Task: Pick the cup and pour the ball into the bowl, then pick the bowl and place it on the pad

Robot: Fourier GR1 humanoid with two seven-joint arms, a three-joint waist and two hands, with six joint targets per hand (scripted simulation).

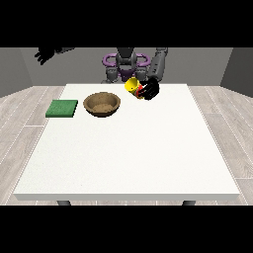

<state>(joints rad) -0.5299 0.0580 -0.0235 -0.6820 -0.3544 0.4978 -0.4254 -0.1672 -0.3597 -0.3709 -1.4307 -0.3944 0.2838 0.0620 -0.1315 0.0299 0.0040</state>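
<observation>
A yellow cup hangs tilted above the table's far side, to the right of the bowl, with its mouth turned left. The hand at the view's right has its fingers curled round the cup. A small red patch shows between the cup and this hand; the ball itself I cannot make out. The brown bowl sits on the table left of centre. A green square pad lies flat near the left edge. The hand at the view's left is raised high, away from the table, fingers spread.
The white table stretches wide towards the camera in front of the bowl and pad. The robot's torso stands behind the far edge. Grey floor surrounds the table.
</observation>
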